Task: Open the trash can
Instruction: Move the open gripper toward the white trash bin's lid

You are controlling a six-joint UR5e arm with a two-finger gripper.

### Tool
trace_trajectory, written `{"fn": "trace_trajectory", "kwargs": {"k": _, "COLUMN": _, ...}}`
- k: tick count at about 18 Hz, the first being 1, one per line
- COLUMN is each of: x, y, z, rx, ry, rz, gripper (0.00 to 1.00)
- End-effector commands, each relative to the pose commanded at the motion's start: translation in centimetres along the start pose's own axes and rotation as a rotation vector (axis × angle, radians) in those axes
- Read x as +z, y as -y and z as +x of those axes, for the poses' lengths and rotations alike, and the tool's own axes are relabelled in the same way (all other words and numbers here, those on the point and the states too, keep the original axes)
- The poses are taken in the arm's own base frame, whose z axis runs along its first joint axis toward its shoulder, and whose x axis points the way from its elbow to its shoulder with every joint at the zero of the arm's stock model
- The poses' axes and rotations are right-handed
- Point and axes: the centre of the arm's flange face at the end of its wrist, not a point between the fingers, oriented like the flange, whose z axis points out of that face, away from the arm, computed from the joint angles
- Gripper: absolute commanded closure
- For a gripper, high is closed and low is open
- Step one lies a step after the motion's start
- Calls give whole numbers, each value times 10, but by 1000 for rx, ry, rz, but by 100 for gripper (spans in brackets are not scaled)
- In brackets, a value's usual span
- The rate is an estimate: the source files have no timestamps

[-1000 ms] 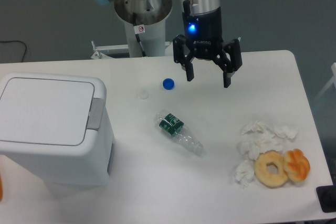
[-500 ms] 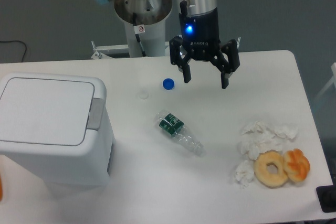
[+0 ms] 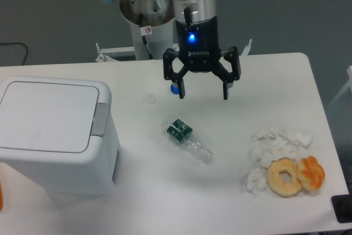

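The trash can (image 3: 52,136) is a large white boxy bin at the left of the table, its flat lid (image 3: 47,115) down and a grey push tab (image 3: 99,119) on its right edge. My gripper (image 3: 203,93) hangs open above the table's middle back, well to the right of the bin, with nothing between its fingers. It points down, a blue light glowing on its body.
A crushed clear bottle (image 3: 188,140) with a green label lies mid-table. A blue cap (image 3: 174,88) sits partly behind the left finger, a clear cap (image 3: 150,99) beside it. Crumpled tissues (image 3: 275,144), a doughnut (image 3: 284,176) and a pastry (image 3: 311,172) lie at the right front.
The gripper has moved left, toward the trash can, staying open. It now covers part of the blue cap. The bin's lid has not moved.
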Motion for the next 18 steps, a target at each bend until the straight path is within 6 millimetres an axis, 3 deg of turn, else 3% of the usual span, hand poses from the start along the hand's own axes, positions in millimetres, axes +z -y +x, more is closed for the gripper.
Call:
{"fn": "trace_trajectory", "kwargs": {"k": 4, "x": -1, "y": 13, "z": 18, "rx": -88, "ry": -25, "rz": 19, "gripper": 0}}
{"fn": "trace_trajectory", "kwargs": {"k": 8, "x": 4, "y": 27, "z": 23, "rx": -85, "ry": -63, "rz": 41, "gripper": 0}}
{"fn": "trace_trajectory", "kwargs": {"k": 18, "x": 8, "y": 27, "z": 57, "rx": -157, "ry": -125, "rz": 31, "gripper": 0}}
